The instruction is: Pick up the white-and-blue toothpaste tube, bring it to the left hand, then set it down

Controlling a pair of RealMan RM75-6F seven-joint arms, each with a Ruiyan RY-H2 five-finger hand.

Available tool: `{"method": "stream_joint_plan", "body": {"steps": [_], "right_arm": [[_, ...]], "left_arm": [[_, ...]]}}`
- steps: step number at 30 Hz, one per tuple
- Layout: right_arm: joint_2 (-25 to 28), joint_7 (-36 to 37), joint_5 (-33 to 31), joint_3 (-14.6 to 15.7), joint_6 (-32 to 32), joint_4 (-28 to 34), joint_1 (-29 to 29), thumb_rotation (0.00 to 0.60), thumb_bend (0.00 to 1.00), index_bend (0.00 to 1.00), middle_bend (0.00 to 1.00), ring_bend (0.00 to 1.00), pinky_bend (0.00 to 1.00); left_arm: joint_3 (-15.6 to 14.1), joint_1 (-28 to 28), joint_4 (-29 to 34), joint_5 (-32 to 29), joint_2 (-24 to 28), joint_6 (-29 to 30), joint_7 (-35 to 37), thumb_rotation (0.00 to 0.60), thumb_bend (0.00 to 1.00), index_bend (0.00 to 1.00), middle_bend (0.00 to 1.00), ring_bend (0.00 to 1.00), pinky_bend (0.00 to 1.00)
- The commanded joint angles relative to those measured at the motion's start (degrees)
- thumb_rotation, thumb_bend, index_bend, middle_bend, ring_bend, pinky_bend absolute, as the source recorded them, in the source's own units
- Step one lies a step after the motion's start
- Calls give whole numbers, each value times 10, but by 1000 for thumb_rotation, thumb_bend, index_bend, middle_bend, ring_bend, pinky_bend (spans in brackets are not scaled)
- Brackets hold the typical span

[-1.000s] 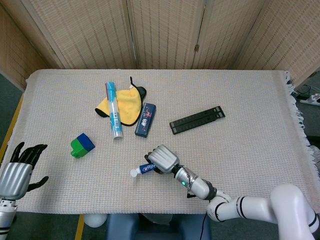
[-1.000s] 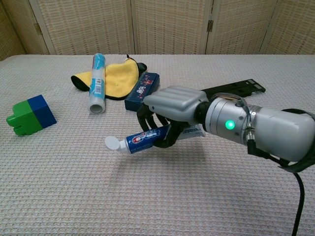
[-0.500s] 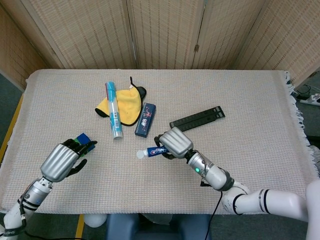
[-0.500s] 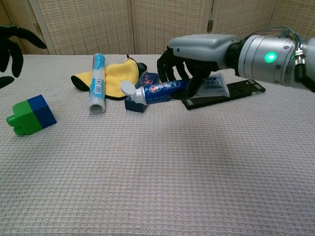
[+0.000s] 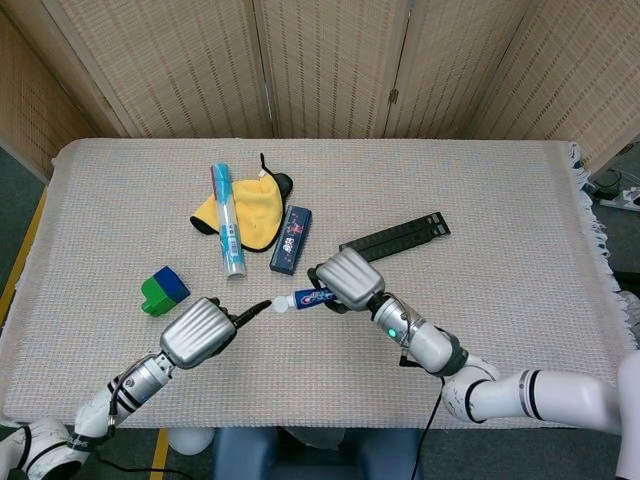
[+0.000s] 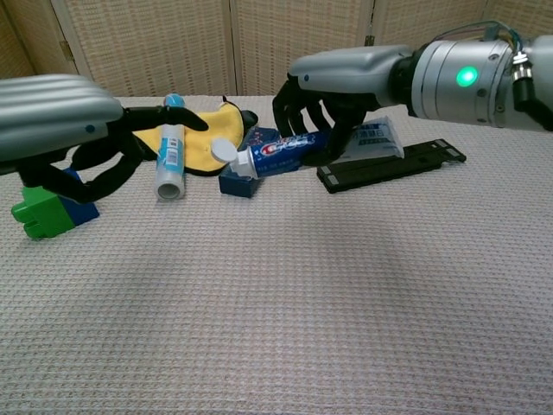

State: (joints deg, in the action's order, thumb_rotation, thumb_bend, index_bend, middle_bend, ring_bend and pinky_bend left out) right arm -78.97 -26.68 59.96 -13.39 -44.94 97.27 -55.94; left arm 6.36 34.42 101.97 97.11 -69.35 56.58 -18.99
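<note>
My right hand (image 5: 347, 278) (image 6: 346, 82) grips the white-and-blue toothpaste tube (image 5: 308, 298) (image 6: 289, 150) and holds it above the table, white cap (image 6: 225, 153) pointing left. My left hand (image 5: 198, 331) (image 6: 60, 117) hovers at the left with its black fingers (image 6: 160, 118) partly curled and reaching toward the cap. A small gap shows between those fingertips and the cap. The left hand holds nothing.
A green-and-blue block (image 5: 163, 290) (image 6: 47, 204) sits at the left. Behind lie a yellow cloth (image 5: 255, 215) (image 6: 212, 134), a light-blue tube (image 5: 227, 232) (image 6: 170, 147), a dark blue box (image 5: 291, 239) and a black strip (image 5: 394, 239) (image 6: 393, 164) on the woven tablecloth (image 5: 500, 200).
My left hand has swung rightward and forward from the table's left side to close by the tube's cap. The right hand with the tube has risen and shifted a little.
</note>
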Motion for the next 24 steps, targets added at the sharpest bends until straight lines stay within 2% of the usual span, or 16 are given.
{"method": "stream_joint_plan", "body": {"steps": [1,9,16,24], "right_arm": [[-5,-5,-5,5,-1,-2,-6,600,596,765,627,647,621],[-13,-1,-11,13,-5,-10,-16,600,598,766,627,652,623],[-19,9,-11,17,-10,-16,-20,600,598,766,627,652,623],[-20,58,18,14,-20,-16,-11,600,599,779,642,663,635]], "left_arm": [[1,8,10,-25,-15,-14,-22,600,737,92,774,793,722],[-4,12,15,-59,-29,-15,-50,600,737,97,774,794,722],[-11,15,13,-63,-35,-7,-60,600,737,98,773,793,722],[-16,15,1,-75,-42,4,-58,600,737,119,774,794,722]]}}
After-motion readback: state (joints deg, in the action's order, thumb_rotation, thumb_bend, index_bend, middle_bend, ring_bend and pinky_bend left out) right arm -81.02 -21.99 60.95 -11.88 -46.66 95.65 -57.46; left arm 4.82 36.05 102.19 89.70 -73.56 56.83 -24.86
